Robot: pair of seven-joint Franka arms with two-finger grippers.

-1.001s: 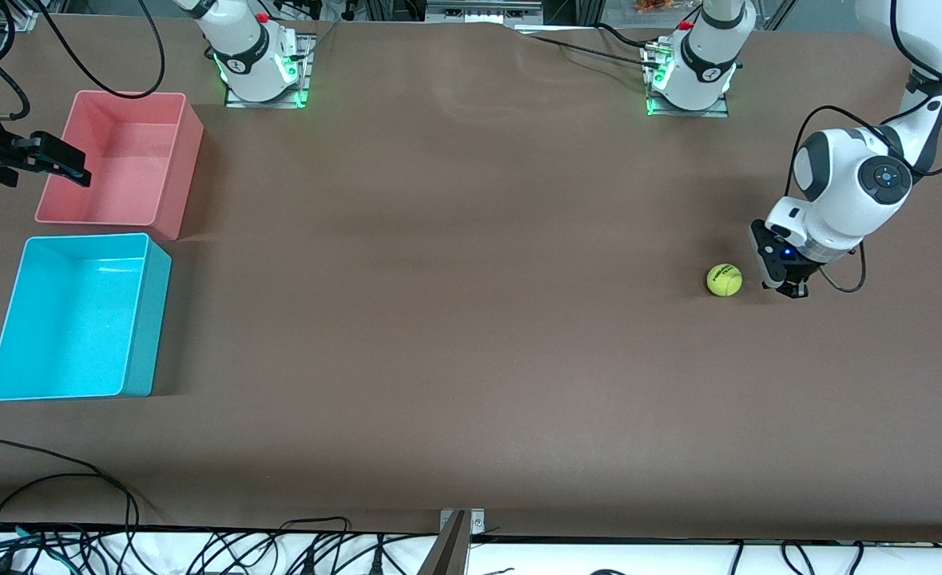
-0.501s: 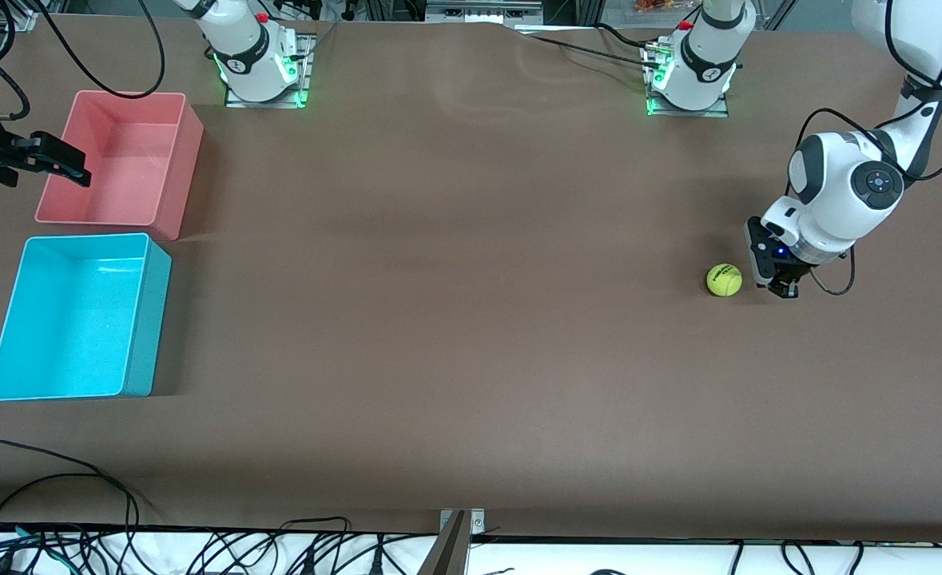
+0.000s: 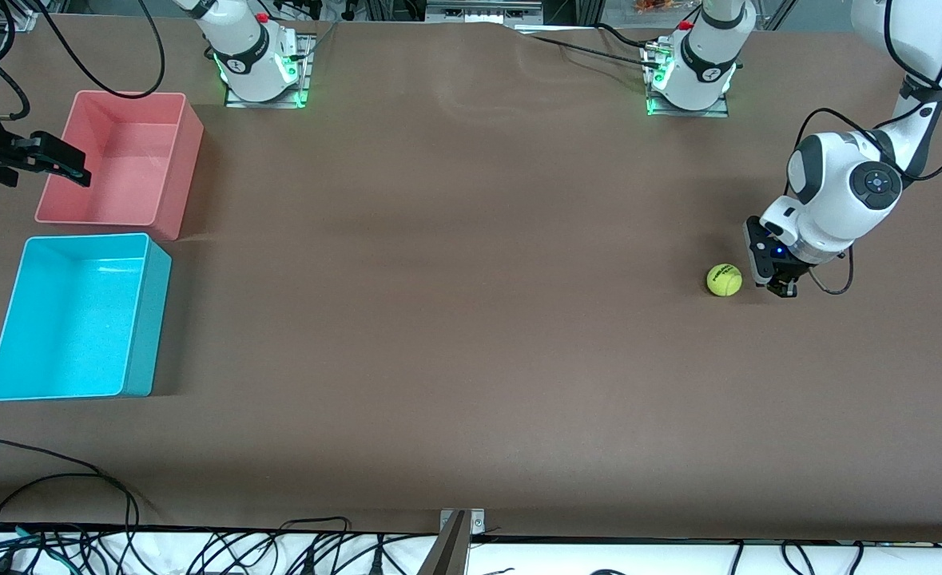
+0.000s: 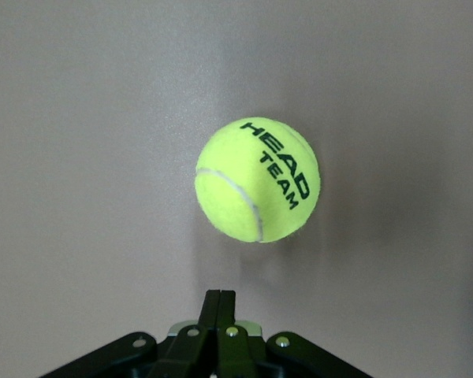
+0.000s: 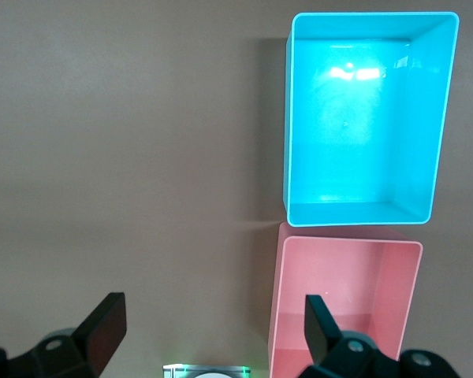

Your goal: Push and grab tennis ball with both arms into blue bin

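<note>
Tennis ball (image 3: 724,279) sits on our table (image 3: 455,319); our closed left tool (image 3: 781,289) is just beside it, our right tool (image 3: 59,164), spread wide, well apart.

The yellow-green tennis ball (image 3: 724,280) rests on the desk near the left arm's end; the empty blue bin (image 3: 139,319) sits well apart.
</note>
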